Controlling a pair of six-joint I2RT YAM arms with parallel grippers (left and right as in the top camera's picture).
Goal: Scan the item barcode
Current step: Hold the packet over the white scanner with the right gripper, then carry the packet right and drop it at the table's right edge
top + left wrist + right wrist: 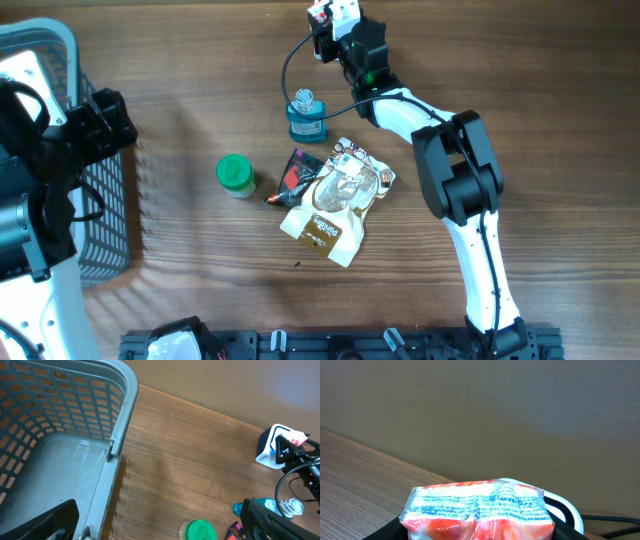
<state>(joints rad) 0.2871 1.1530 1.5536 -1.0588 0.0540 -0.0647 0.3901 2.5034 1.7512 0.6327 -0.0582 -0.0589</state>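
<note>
At the far edge of the table (180, 70), the right gripper (324, 22) was closed on a small packet (476, 510), its jaws held partly apart by the packet's width. Only the right wrist view gave the detail: blue print across a clear upper band, red below, and a dark finger (390, 532) visible at the packet's lower left. Directly behind the packet stood the white scanner (565, 505), its rounded top rising past the packet's right corner. The overhead view showed no print, merely a red-and-white speck against the scanner. The left wrist view showed the same pair from the side, the packet before the scanner's white face; contact could not be confirmed. The left gripper (160, 527) stood fully open, holding nothing, at the rim of the grey basket (125, 405). Nearer the middle of the table lay a blue bottle (306, 115), a green-lidded jar (234, 173), a dark sachet (296, 175) and a crinkled snack bag (335, 200), the bag overlapping the sachet.
</note>
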